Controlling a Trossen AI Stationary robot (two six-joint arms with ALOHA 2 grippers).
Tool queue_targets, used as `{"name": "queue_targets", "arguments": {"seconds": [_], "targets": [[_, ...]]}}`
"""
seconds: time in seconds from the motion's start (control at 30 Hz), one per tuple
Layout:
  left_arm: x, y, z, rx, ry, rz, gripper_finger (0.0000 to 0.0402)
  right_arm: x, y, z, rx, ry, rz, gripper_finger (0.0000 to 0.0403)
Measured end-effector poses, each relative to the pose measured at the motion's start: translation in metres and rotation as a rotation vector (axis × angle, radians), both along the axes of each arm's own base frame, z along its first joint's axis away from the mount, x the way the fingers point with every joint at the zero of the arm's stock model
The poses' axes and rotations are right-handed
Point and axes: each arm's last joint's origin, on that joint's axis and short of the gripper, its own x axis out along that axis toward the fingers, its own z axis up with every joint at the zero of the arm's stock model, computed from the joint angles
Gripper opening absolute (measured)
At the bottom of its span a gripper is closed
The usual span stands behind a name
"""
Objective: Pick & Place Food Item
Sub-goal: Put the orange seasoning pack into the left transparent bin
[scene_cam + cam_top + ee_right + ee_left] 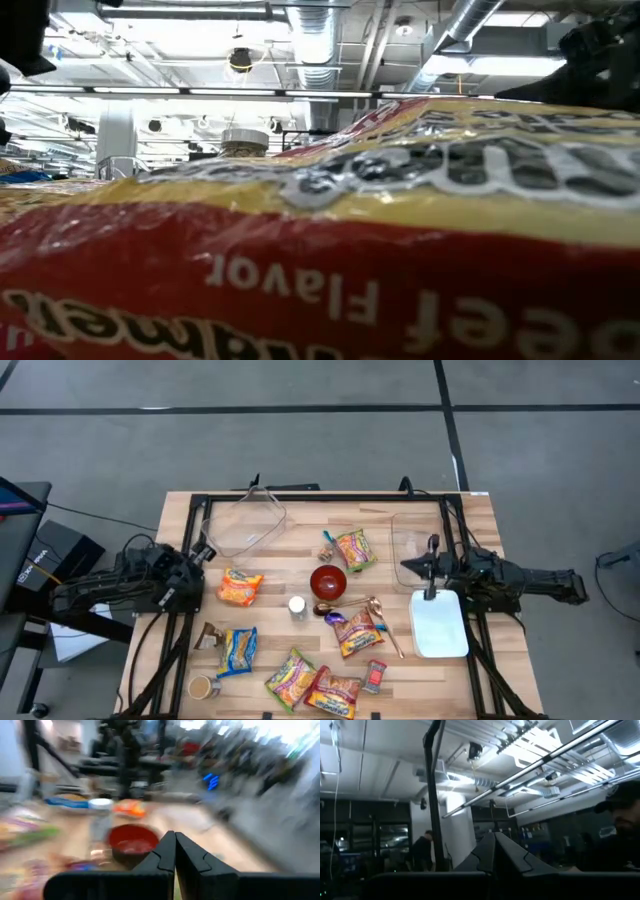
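Both closed and empty: left end effector (205, 550) at the desk's (480, 520) left edge, right end effector (408, 567) at its right. We judge the orange packet (240, 588) nearest the left; we should open wide before descending squarely over it.

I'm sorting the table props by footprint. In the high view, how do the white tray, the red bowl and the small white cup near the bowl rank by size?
Largest to smallest, as seen from above:
1. white tray
2. red bowl
3. small white cup
The gaps between them are clear, so no ties.
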Motion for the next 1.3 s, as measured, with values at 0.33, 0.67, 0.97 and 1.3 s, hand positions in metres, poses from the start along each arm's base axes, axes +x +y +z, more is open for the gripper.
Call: {"name": "queue_targets", "arguments": {"seconds": [0.33, 0.67, 0.97, 1.3], "targets": [[0.002, 0.001, -0.001, 0.017, 0.003, 0.024, 0.0002, -0.018, 0.006, 0.051, -0.292, -0.542, 0.138, 0.0000], [0.005, 0.003, -0.002, 0.107, -0.101, 0.193, 0.0002, -0.052, 0.011, 0.086, -0.144, -1.027, 0.192, 0.0000], [0.005, 0.008, -0.001, 0.203, -0.254, 0.484, 0.0008, -0.050, 0.010, 0.087, -0.022, -0.997, 0.261, 0.0000], [0.005, 0.014, 0.001, 0.089, -0.272, 0.662, 0.0099, -0.037, 0.001, 0.078, 0.063, -0.847, -0.056, 0.0000]]}}
